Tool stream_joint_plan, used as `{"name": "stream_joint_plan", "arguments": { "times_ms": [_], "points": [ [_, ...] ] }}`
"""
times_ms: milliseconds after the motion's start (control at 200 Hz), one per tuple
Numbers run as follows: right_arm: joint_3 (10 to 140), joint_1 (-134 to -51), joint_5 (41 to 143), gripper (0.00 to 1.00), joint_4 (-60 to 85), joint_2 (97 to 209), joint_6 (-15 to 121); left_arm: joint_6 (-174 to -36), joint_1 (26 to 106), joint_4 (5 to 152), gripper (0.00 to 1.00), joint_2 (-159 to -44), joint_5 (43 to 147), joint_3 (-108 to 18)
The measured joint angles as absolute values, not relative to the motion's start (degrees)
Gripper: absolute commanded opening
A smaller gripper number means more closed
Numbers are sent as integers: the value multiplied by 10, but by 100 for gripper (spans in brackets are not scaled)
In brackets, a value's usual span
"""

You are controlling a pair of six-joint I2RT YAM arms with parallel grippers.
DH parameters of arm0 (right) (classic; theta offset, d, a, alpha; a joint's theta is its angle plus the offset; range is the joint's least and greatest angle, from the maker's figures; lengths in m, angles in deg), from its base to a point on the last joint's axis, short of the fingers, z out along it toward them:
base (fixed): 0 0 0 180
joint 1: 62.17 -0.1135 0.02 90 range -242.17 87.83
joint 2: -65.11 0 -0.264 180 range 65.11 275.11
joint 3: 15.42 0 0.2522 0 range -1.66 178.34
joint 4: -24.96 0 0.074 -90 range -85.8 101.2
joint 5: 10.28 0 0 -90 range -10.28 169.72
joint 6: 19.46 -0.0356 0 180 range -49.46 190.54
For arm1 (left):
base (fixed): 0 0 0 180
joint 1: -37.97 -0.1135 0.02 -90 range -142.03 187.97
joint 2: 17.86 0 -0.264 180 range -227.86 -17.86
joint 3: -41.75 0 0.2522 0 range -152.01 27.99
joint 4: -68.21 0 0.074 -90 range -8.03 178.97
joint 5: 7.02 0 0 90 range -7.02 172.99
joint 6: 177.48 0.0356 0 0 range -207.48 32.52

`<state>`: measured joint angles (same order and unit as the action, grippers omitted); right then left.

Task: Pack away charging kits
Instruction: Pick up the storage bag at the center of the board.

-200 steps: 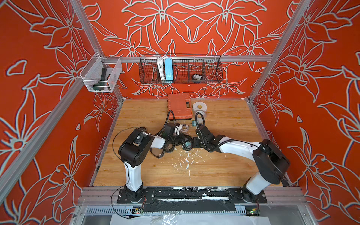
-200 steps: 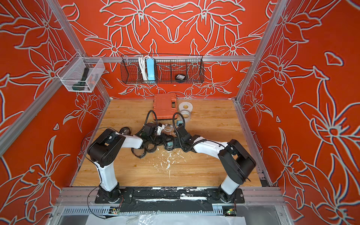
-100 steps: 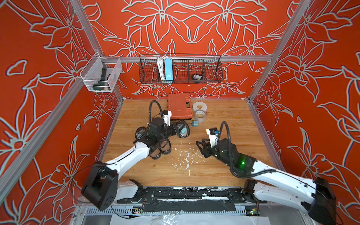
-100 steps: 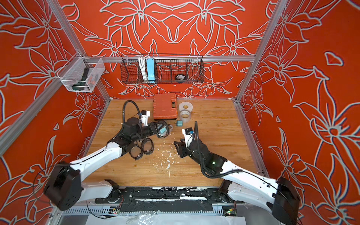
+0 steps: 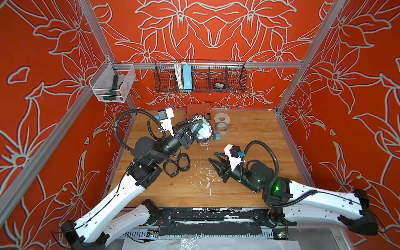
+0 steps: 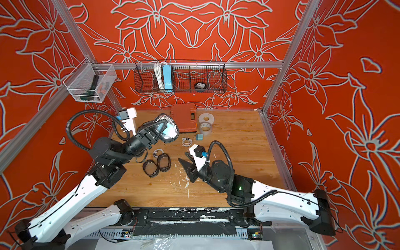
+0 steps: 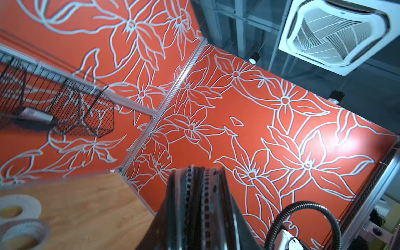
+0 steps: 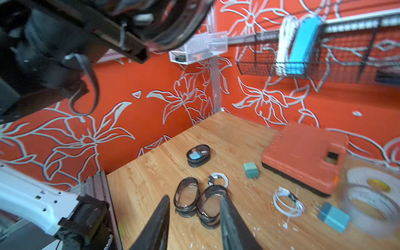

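Since the left pincer (image 5: 198, 127) is pinching a filled pouch (image 5: 206, 134) by its zipper rim, lifted clear of the tabletop (image 5: 249, 173) near the orange case (image 6: 184, 118), that rim looks like the right hold. It is probably the stiffest part, while the clear face seems slick and likely to buckle. Light and soft-sided, the pouch should need only a gentle squeeze. Two empty pouches (image 8: 187, 197) lie side by side just ahead of the right pincer (image 8: 194, 195), which hangs spread and empty. Beyond them a loose teal plug (image 8: 251, 171) looks small and hard, best gripped across its flat sides, away from the prongs. The white cable (image 8: 287, 201) looks limp and is better pinched across the whole coil.
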<state>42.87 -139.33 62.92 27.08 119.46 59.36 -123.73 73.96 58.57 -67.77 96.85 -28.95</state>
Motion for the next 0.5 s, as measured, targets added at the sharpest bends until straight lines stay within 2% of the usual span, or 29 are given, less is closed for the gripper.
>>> {"name": "stream_joint_plan", "arguments": {
  "times_ms": [175, 500],
  "points": [
    [462, -1462, 610, 38, 361, 1267, 685, -1190, 740, 582, 0, -642, 953, -297],
    [554, -1477, 571, 31, 409, 1338, 770, -1180, 741, 558, 0, -622, 945, -264]
  ]
}}
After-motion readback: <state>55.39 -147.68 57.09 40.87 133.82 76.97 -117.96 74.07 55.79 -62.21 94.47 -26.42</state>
